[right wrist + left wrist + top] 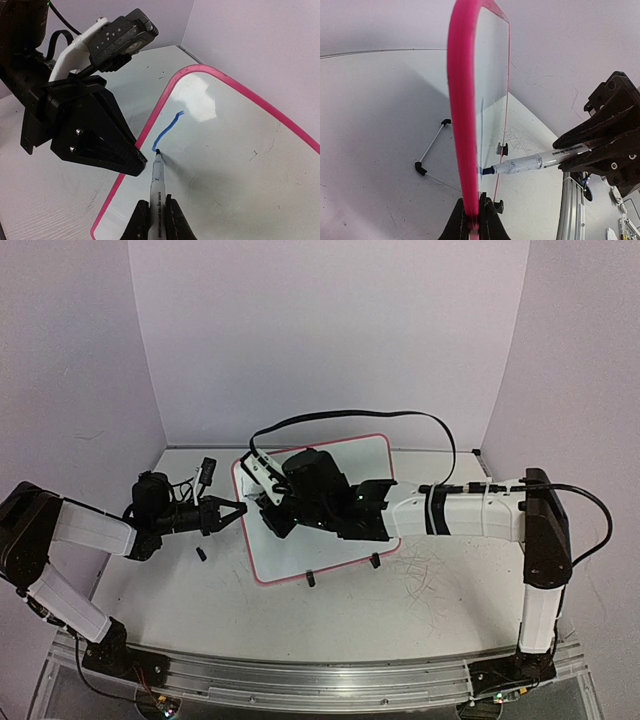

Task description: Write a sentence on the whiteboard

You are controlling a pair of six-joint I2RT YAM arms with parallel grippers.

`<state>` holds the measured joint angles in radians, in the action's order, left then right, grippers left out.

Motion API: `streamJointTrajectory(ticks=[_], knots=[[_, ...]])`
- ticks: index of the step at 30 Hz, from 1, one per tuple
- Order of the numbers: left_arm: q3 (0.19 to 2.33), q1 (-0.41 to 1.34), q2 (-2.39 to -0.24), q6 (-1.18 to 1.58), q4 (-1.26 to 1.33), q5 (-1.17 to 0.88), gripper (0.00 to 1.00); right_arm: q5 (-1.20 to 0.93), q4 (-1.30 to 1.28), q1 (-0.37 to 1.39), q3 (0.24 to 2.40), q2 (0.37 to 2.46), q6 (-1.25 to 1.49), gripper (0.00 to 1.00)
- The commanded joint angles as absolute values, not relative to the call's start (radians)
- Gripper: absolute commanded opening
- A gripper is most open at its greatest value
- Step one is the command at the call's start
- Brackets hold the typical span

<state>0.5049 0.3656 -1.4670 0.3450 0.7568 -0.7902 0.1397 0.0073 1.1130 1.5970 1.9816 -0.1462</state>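
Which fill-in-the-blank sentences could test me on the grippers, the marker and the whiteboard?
The right gripper is shut on a marker, whose tip meets a ____ stroke on the whiteboard. The left gripper is shut on the whiteboard's ____ frame. The wire stand behind the board has ____ feet.
Missing words: blue; pink; black.
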Motion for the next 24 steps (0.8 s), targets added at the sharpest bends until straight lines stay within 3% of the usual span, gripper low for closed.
streamJointTrajectory(ticks=[1, 24], knots=[[0.523, 0.362, -1.436, 0.290, 0.770, -0.772, 0.00, 0.242, 0.034, 1.098, 1.632, 1.957, -0.127, 0.00], [0.523, 0.362, -1.437, 0.287, 0.767, -0.778, 0.00, 0.255, 0.055, 1.058, 1.664, 1.960, -0.123, 0.00]])
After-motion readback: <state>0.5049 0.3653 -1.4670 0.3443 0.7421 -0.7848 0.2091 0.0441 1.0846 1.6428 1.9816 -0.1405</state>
